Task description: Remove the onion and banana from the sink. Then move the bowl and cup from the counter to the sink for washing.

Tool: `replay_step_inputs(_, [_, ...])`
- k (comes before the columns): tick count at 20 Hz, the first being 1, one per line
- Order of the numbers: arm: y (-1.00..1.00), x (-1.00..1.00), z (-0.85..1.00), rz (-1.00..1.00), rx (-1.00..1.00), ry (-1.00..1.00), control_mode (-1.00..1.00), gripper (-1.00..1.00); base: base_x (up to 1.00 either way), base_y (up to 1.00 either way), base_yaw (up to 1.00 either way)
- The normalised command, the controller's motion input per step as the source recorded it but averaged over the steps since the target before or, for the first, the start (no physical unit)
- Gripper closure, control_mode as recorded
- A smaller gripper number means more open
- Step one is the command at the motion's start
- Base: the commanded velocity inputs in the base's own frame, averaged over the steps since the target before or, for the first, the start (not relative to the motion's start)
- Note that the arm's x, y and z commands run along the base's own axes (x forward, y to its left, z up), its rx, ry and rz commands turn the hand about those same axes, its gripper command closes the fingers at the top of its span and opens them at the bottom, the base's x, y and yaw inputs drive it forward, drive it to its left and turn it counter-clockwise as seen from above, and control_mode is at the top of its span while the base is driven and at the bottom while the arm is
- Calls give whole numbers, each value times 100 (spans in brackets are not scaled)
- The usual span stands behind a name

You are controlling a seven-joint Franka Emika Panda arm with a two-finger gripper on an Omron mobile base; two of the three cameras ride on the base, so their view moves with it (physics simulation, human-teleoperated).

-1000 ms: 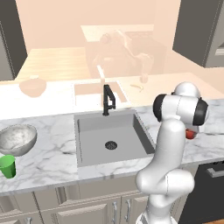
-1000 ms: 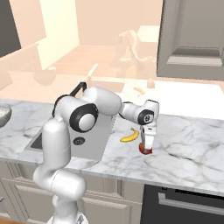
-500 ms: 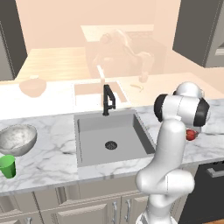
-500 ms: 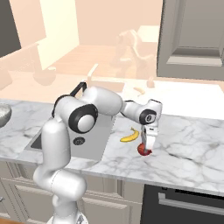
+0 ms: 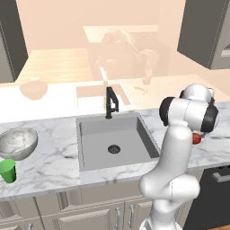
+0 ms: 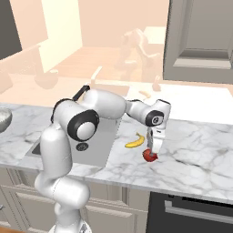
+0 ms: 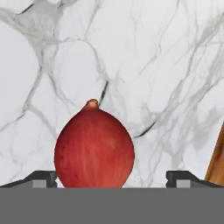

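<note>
Item: onion, resting on the counter right of the sink, just beside the banana, lying between the spread fingertips of the gripper, which touch neither side, stem end pointing away from the hand.

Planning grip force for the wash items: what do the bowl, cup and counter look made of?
The bowl: speckled grey-white with a dull sheen, stone or metal, hard to tell. The cup: flat bright green, likely plastic. The counter: white with grey veins, polished marble look.
</note>
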Motion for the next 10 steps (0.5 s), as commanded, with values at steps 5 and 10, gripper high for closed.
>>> replay_step_inputs(5, [12, -9, 23, 1, 0, -13, -100, -100, 0, 0, 0])
replay_step_inputs(10, [15, -7, 23, 5, 0, -11, -100, -100, 0, 0, 0])
